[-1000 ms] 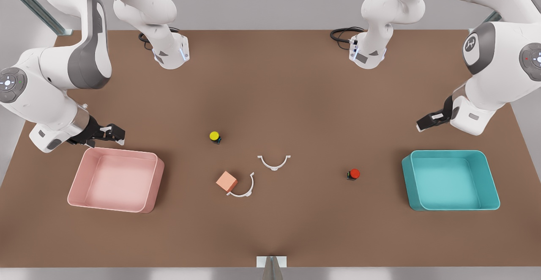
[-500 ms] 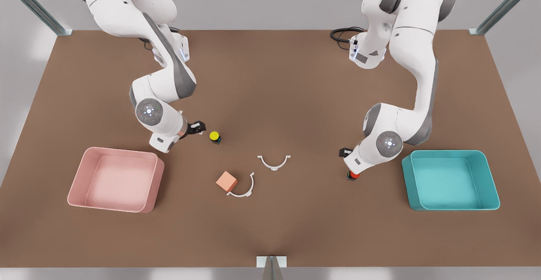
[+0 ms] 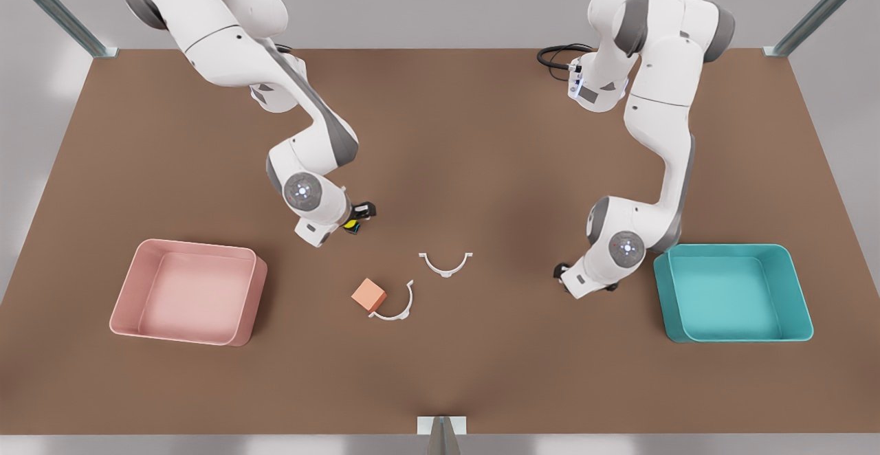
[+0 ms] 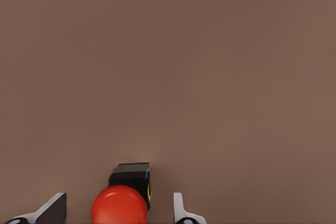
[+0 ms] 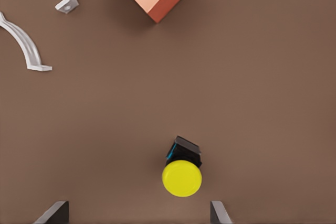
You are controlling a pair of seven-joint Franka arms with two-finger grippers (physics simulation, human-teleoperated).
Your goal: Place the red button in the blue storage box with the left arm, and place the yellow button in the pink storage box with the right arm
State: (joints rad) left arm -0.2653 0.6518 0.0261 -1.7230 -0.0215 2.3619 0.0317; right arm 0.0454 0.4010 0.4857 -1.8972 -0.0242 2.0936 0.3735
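Two arms work over the brown table point(image 3: 440, 132), and on it I count two buttons, two storage boxes, two white curved clips and one salmon cube point(image 3: 368, 295). The pink storage box point(image 3: 130, 283) sits toward eight o'clock of the table as the front view has it; the blue storage box point(image 3: 797, 290) sits toward four o'clock, and both hold nothing. The right gripper point(image 5: 137, 214) is low over the yellow button point(image 5: 181, 178), which stands on the table between its fingertips; the jaws are spread wide, with clear gaps on both sides of the cap. In the front view that button point(image 3: 351, 225) is nearly covered by the wrist, with just a sliver of yellow and black peeping out, well apart from the pink box. The left gripper point(image 4: 118, 212) straddles the red button point(image 4: 119, 207), jaws apart and not touching it, the cap cut off at the edge of the wrist picture. From the front, the left arm's hand point(image 3: 584, 278) hides that button altogether; it is near the blue box's nine o'clock side. One white clip point(image 3: 445, 264) lies near the table's middle, the other point(image 3: 395, 304) just at three o'clock of the cube, seemingly touching it.
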